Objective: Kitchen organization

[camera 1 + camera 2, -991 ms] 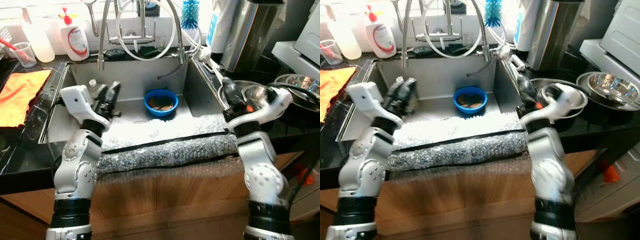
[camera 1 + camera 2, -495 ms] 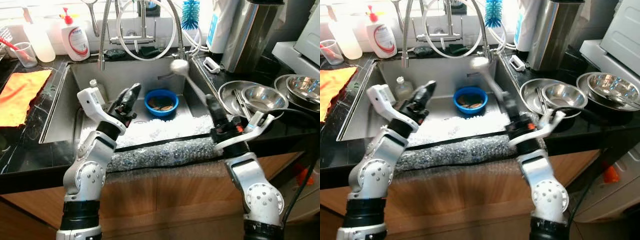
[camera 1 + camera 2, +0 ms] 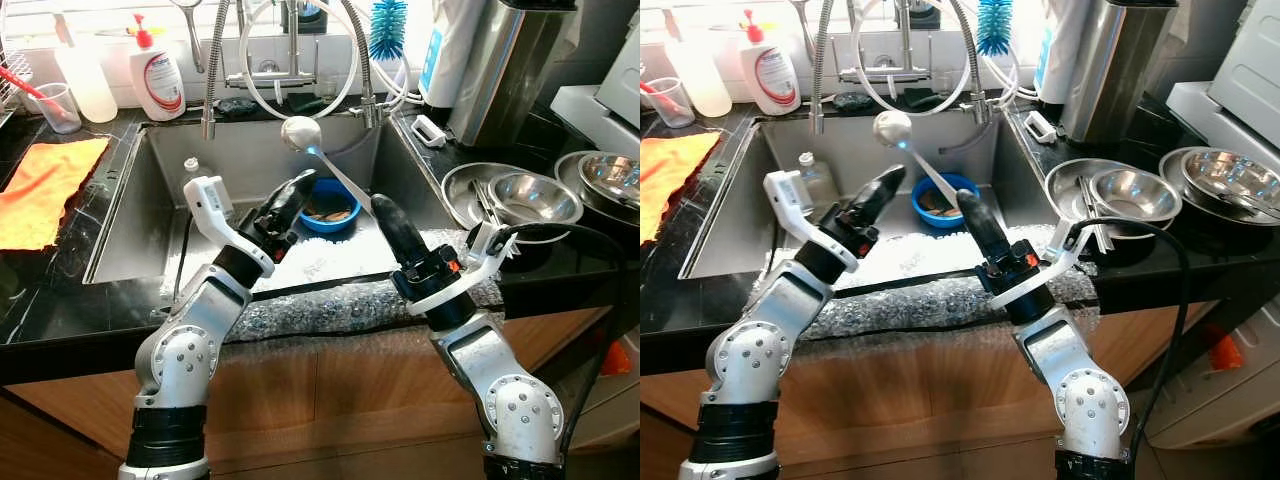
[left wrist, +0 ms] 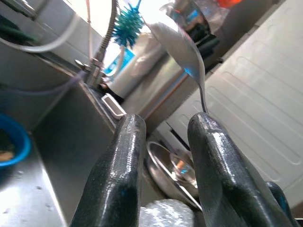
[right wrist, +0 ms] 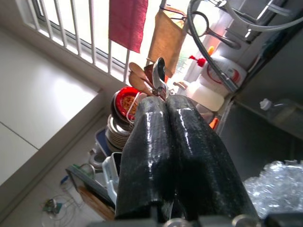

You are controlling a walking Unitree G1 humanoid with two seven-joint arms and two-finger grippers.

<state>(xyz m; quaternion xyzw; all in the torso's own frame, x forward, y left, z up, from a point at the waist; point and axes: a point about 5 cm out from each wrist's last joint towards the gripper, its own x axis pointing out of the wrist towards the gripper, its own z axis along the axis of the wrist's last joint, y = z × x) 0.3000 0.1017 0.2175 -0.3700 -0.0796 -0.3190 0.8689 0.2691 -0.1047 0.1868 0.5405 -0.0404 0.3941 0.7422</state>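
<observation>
gripping one shiny metal ladle [image 3: 318, 152] at frame centre, right gripper [image 3: 388, 216] is clamped on its handle; left gripper [image 3: 291, 195] is hovering with fingers apart.

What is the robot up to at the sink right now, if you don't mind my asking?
The right gripper is shut on a long metal ladle, holding it up over the sink with its bowl raised above the blue bowl. The left gripper reaches toward the ladle with its fingers apart, holding nothing. Steel bowls sit on the counter to the right, and bubble wrap pads the sink's front edge.
</observation>
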